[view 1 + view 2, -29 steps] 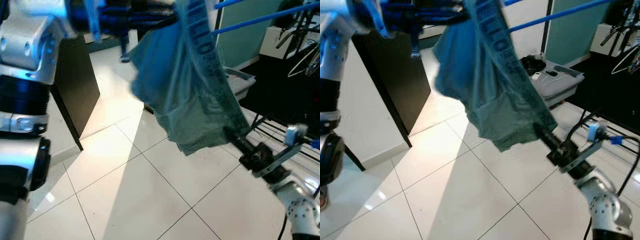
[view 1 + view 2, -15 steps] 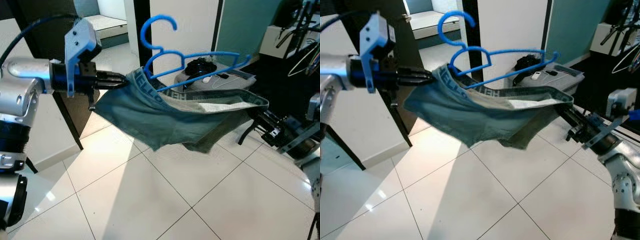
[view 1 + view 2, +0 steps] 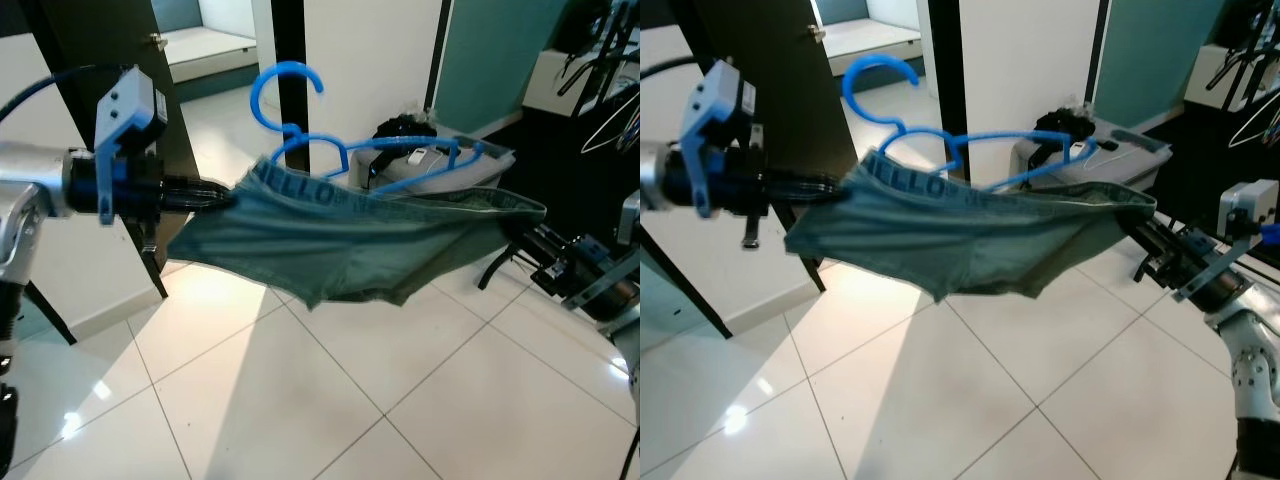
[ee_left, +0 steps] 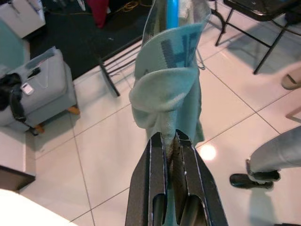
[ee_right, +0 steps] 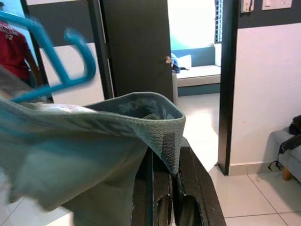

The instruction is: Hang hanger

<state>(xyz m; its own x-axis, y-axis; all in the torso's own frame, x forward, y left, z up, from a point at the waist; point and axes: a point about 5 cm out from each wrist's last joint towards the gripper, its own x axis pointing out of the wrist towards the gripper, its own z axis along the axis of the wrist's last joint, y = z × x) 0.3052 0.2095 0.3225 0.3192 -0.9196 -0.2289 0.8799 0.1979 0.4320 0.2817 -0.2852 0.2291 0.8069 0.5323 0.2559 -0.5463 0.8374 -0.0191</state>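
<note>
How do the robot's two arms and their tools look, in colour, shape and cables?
Both arms are silver metal with black joint sections. The left tool has two long black fingers behind a blue bracket carrying a pale box, and a dark cable arcs over that arm. The right tool has the same black fingers, a grey bracket with a pale box, and a black cable beside the silver forearm.

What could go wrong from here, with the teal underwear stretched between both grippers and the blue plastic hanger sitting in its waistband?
1. The blue plastic hanger is held only at one end, by the left gripper through the teal underwear, tilted, so it could tip out.
2. The right gripper pinches just a fold of waistband; pulling the fabric tighter might make an edge slip free.
3. The hook points up in open air with no rail near it, so hanging may need a long carry.
</note>
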